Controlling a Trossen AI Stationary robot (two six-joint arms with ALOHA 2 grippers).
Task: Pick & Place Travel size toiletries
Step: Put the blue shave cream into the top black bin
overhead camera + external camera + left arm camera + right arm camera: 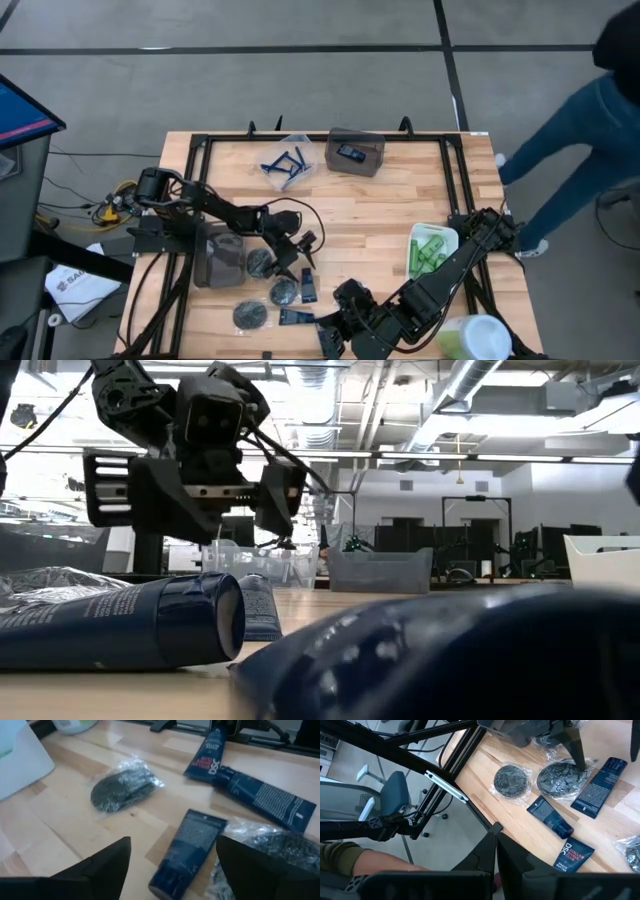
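My left gripper (297,252) (173,840) is open and hovers over a dark navy tube (308,285) (189,847) that lies flat on the table; its fingers stand on either side without touching. Two more navy tubes (260,792) (210,755) lie beyond. Dark round discs in clear wrap (260,262) (283,291) (250,315) rest nearby. My right gripper (335,335) (496,840) is shut, near the table's near edge, beside a tube (572,856). Green mini bottles (432,250) lie in a white tray (412,238), and blue razors (284,163) in a clear bin.
A dark grey bin (220,262) sits under the left arm, and another grey bin (355,152) with a navy item stands at the far edge. A pale-green-topped tub (478,338) stands at the near right corner. A person (590,110) stands beyond the table's right side.
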